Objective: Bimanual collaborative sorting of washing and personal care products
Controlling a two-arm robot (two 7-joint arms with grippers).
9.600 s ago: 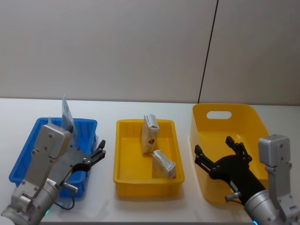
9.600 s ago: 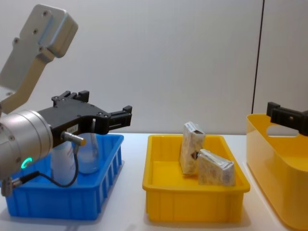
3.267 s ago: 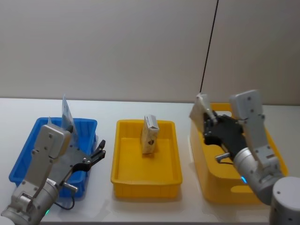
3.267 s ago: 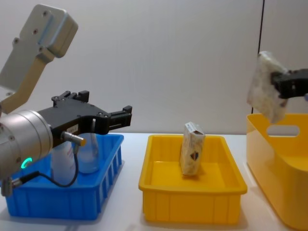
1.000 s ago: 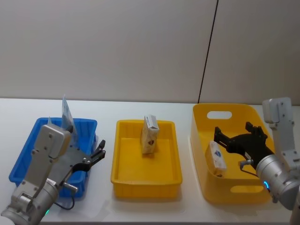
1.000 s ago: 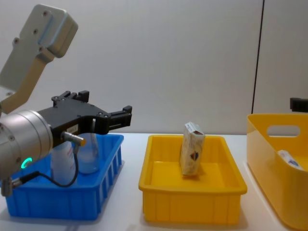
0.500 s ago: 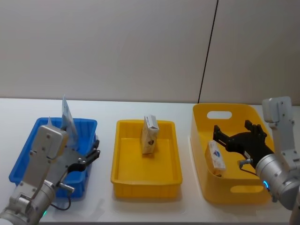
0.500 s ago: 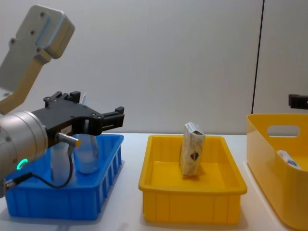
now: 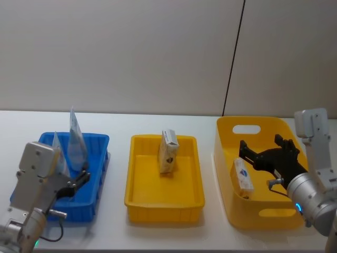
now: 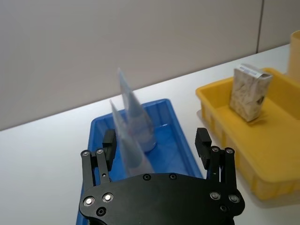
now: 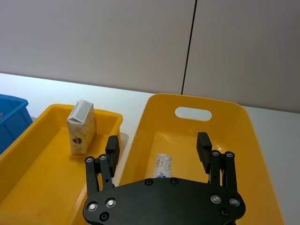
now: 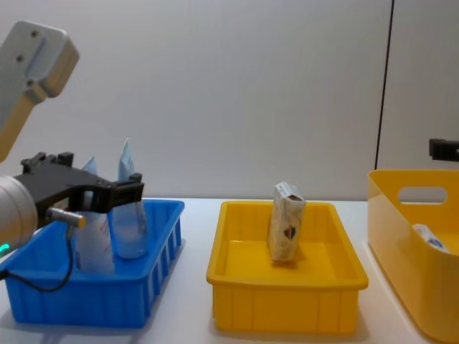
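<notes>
From the head, a shallow yellow tray sits mid-bench. One beige speckled soft pack stands upright in it toward 12 o'clock, dark logo facing the robot. At the tray's 9 o'clock is a blue bin with two pale squeeze tubes standing crimp-up at its far end. The left hand hangs over the bin's near right part, at 5 o'clock of the tubes, fingers spread and empty. At the tray's 3 o'clock stands a tall yellow bin with a second soft pack leaning against its left wall. The right hand hovers over this bin, at 2 o'clock of that pack, fingers apart and holding nothing.

The left wrist camera shows the left hand open, both fingers clear of the squeeze tubes, which stand in the blue bin ahead of it. The upright soft pack is in the yellow tray beyond.

The right wrist camera shows the right hand open above the tall yellow bin. The second soft pack leans against the bin's left wall, untouched. The other soft pack stands in the yellow tray beside it.

From the chest, the left hand is level with the tops of the squeeze tubes, just in front of them over the blue bin. The soft pack tilts slightly in the yellow tray. The second soft pack peeks over the rim of the tall yellow bin at 3 o'clock.
</notes>
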